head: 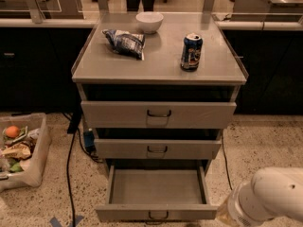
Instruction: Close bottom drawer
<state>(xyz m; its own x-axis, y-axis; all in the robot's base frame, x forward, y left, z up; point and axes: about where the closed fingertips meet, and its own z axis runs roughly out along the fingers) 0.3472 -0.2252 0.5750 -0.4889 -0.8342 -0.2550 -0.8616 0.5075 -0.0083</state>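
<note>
The bottom drawer [156,213] is the lowest of three grey drawers and is pulled far out, its inside empty. Its small dark handle [157,216] sits at the lower frame edge. The middle drawer [157,149] and the top drawer [158,114] each stick out slightly. My white arm [272,193] comes in at the bottom right, to the right of the bottom drawer's front corner and overlapping it in view. My gripper is partly in view at the end of the arm.
On the cabinet top [158,70] stand a white bowl [149,21], a chip bag [124,41] and a blue can [191,52]. A clear bin [40,150] of scraps sits on the floor at left. Dark cables [70,164] run beside the cabinet.
</note>
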